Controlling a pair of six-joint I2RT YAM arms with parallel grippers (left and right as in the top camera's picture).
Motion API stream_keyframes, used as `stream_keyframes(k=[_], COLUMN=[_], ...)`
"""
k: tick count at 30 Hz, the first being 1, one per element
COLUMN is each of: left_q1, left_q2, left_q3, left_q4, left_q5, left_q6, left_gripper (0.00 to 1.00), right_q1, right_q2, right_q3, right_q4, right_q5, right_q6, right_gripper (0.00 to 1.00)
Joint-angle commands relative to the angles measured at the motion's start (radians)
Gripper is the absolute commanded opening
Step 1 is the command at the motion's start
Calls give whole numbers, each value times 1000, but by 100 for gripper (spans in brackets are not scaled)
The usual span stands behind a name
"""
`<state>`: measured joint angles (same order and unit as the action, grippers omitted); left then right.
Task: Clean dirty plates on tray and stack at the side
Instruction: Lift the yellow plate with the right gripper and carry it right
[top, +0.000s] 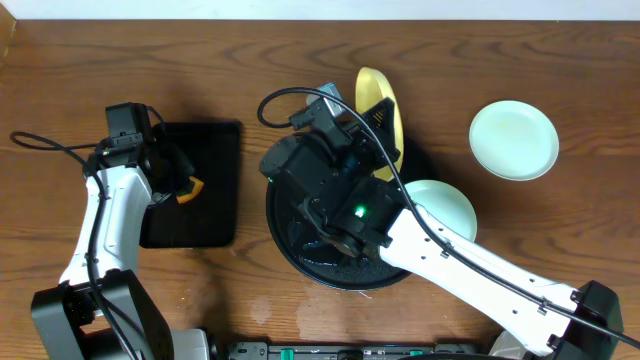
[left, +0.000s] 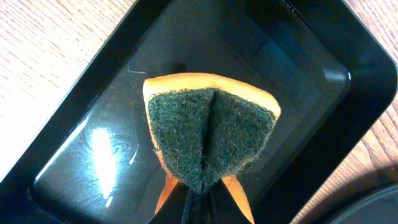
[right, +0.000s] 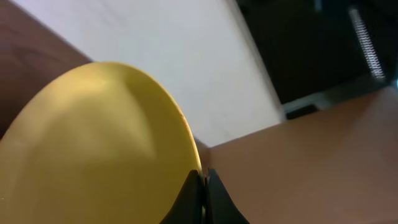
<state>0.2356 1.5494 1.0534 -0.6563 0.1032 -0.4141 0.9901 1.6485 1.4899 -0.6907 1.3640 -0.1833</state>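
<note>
yellow rim is all my right pincer (right: 202, 177) has: jaws clamped tight on the edge of the yellow plate (right: 93, 143), tipped near upright above the round black tray (top: 283, 240). my left pincer (left: 199, 190) is pinched on the folded scouring sponge (left: 208, 130) over the rectangular tray (left: 311, 87). i judge scrub pressure could lever the plate out of that thin grip, onto the mint plate (top: 448, 205) nearby.

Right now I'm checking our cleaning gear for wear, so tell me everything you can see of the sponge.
The sponge has an orange-yellow foam body and a coarse dark green scouring face, turned toward the wrist camera. The left pincer, shut on its middle, folds it into a creased wedge. It sits over the rectangular black tray; whether it touches the floor cannot be told.
</note>
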Motion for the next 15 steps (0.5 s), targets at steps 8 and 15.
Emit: stream_keyframes(k=[8,15], left_q1=[5,5], left_q2=[-2,-3], left_q3=[-5,-5], left_q4=[-2,-2], left_q5=[6,6], left_q6=[18,18], left_gripper=[8,8], right_q1=[-245,-620], right_q2=[-16,-16], right_q3=[14,14], right_q4=[-204,-255], right_q5=[-603,-1153], right_q6=[532,531], right_gripper=[1,1])
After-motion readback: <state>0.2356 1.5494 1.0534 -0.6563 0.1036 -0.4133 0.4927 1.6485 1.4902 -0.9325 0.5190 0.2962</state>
